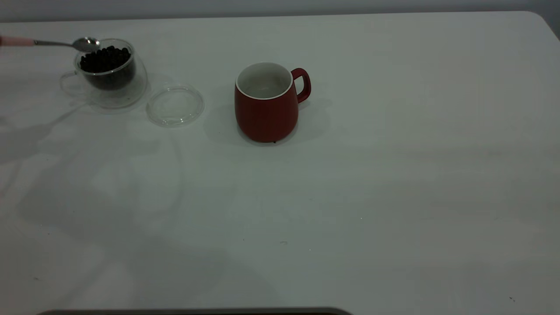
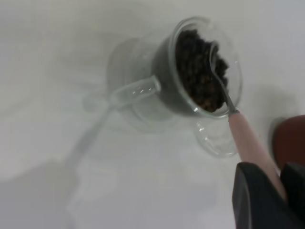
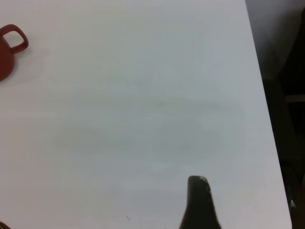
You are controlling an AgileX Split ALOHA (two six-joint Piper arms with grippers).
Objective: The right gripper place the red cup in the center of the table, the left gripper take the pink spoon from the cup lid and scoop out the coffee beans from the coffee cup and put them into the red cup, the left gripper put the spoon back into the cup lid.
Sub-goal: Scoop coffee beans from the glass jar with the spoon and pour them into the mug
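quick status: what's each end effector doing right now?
Left end effector: shut on the pink spoon, bowl over the coffee beans.
Right end effector: holds nothing visible; open or closed cannot be told.

You're looking at two cups: one red cup (image 1: pixel 267 105) and one coffee cup (image 1: pixel 107 72), sitting on one table (image 1: pixel 393 175). One cup lid (image 1: pixel 175 105) is lying there. One pink spoon (image 1: pixel 52 43) is showing. One heap of coffee beans (image 1: pixel 105 59) is sitting in the glass; single beans are too many to count.
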